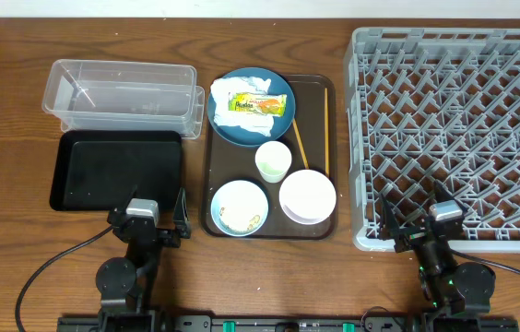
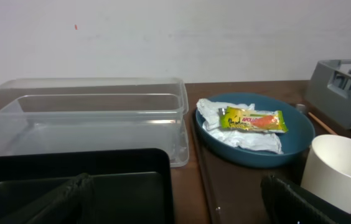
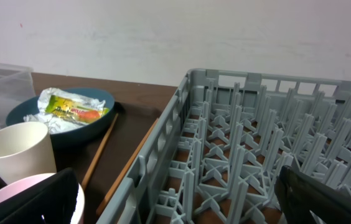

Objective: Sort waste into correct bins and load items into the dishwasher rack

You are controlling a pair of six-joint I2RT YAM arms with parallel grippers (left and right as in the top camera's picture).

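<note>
Sorting is judged not yet begun. The left gripper and right gripper are at 6 o'clock, spread wide and empty. The snack wrapper, at 12 o'clock, should probably be reached for first.

A brown serving tray lies on the dark wooden bench; a plain white wall rises behind.
</note>
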